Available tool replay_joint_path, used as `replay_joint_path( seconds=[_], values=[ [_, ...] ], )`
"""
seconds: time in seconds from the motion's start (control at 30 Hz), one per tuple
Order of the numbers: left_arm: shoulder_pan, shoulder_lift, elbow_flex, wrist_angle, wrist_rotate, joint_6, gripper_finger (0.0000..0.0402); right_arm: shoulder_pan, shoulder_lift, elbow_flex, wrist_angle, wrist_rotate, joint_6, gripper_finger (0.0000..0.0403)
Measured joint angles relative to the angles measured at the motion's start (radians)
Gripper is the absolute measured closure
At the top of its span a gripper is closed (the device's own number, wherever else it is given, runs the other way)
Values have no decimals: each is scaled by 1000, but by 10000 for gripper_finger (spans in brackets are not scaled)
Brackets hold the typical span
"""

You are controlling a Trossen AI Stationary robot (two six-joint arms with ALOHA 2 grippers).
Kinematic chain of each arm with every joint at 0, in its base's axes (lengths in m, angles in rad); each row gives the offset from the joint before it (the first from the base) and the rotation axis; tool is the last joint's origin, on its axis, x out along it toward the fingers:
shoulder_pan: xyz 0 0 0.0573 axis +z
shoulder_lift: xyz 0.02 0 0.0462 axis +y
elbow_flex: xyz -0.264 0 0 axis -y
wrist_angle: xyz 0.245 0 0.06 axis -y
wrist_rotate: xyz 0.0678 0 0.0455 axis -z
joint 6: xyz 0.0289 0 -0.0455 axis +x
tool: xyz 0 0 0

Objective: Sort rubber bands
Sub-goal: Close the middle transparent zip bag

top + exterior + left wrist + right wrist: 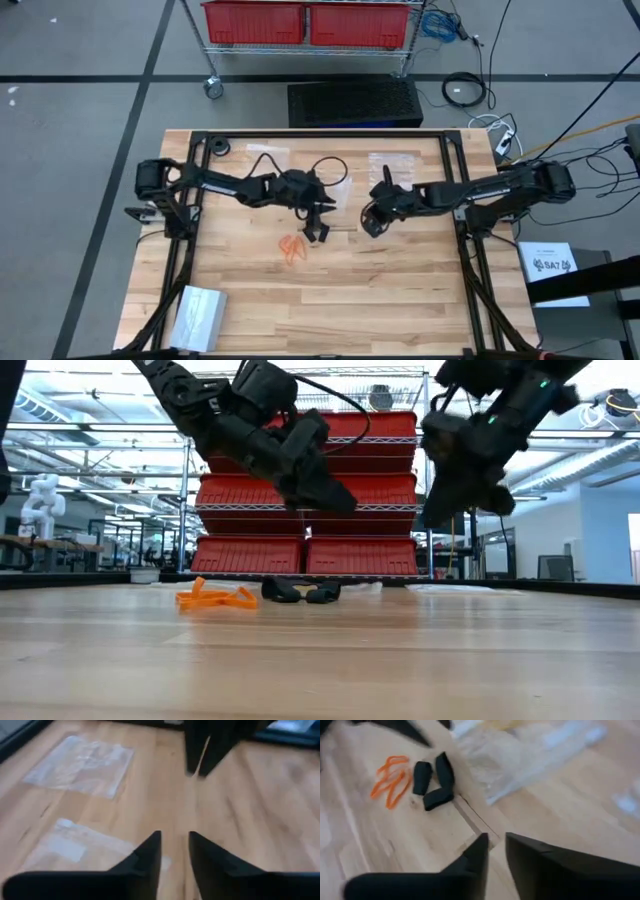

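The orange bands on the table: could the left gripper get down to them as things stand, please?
Probably yes. The left gripper hangs just beside the orange bands, nothing lies over them, and the right gripper is off to the side.

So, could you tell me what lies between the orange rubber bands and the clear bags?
The black rubber bands lie between the orange rubber bands and the clear bags; the right wrist view shows it.

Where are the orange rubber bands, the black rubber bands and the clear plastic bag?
orange rubber bands (391, 780), right wrist view, middle of the pile.
black rubber bands (435, 782), right wrist view, middle of the group.
clear plastic bag (82, 764), left wrist view, its centre.
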Motion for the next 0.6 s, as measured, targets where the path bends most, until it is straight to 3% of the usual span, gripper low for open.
replay_joint_path(
  seconds=[0.13, 0.23, 0.3, 0.4, 0.6],
  values=[
    [29, -8, 0, 6, 30, -4, 243, -35, 98, 0, 60, 5, 103, 276],
    [64, -34, 0, -43, 36, -19, 227, -65, 198, 0, 183, 34, 127, 228],
    [96, -52, -10, -57, 54, -23, 228, -82, 266, 0, 280, 72, 136, 203],
    [148, -84, -55, -25, 174, -32, 244, -108, 350, 0, 403, 87, 160, 182],
    [253, -129, -182, 191, 402, -140, 280, -146, 467, 3, 477, 159, 281, 181]
  ],
)
